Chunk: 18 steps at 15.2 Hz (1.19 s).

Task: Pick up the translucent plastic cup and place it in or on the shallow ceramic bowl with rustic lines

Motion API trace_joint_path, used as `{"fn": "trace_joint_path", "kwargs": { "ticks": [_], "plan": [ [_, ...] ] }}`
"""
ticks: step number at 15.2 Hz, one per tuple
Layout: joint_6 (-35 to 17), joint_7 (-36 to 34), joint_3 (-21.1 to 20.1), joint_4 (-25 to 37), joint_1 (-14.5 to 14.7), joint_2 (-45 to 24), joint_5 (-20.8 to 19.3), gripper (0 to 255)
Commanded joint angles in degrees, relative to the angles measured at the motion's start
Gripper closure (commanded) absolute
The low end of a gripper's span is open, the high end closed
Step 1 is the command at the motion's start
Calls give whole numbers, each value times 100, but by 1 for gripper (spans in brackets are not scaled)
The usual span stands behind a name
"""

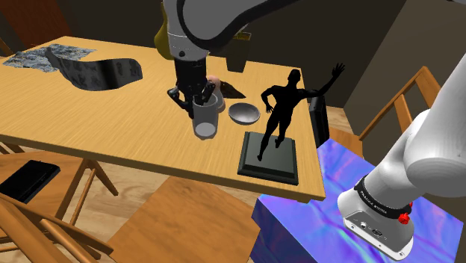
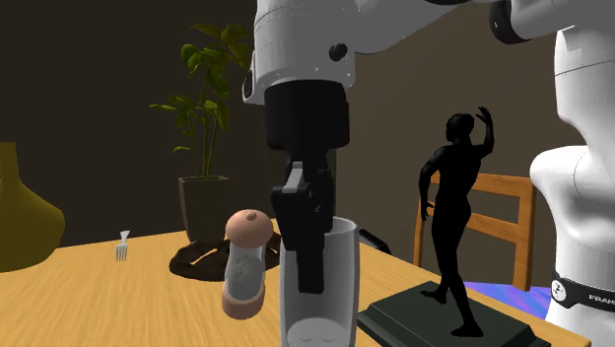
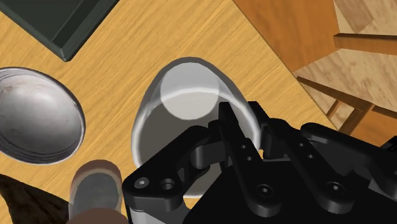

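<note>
The translucent grey cup (image 1: 205, 119) stands upright on the wooden table (image 1: 112, 127), near the middle. My black gripper (image 1: 203, 96) comes straight down onto its rim. One finger (image 2: 310, 242) lies against the outside of the cup (image 2: 335, 286), the other reaches inside, and they pinch the wall. In the wrist view the cup (image 3: 184, 95) sits under the gripper (image 3: 248, 121), its rim running between the fingers. The shallow grey bowl (image 1: 244, 113) rests just to the shoulder view's right of the cup, and the bowl (image 3: 35, 114) holds nothing.
A black figure statue (image 1: 278, 112) on a dark square base (image 1: 269, 153) stands in front of the bowl in the shoulder view. A brown-topped shaker (image 2: 246, 261) stands close behind the cup. Dark cloth (image 1: 97, 72) lies at the far left. Wooden chairs (image 1: 172, 217) line the front edge.
</note>
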<state>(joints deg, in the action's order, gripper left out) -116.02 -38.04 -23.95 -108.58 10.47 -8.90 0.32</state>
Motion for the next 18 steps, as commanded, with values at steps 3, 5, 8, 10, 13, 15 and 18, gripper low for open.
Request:
{"fn": "trace_joint_path", "kwargs": {
  "ticks": [3,5,8,10,13,15,18],
  "plan": [
    [288,14,-7,194,-10,102,43,255],
    [433,18,-9,304,-14,141,59,255],
    [653,22,-11,479,-18,190,78,255],
    [798,22,-12,599,-20,216,88,255],
    [858,465,155,342,-264,536,228,255],
    [911,757,280,207,-415,721,299,255],
    [1006,1189,483,57,-626,953,373,255]
  ]
}}
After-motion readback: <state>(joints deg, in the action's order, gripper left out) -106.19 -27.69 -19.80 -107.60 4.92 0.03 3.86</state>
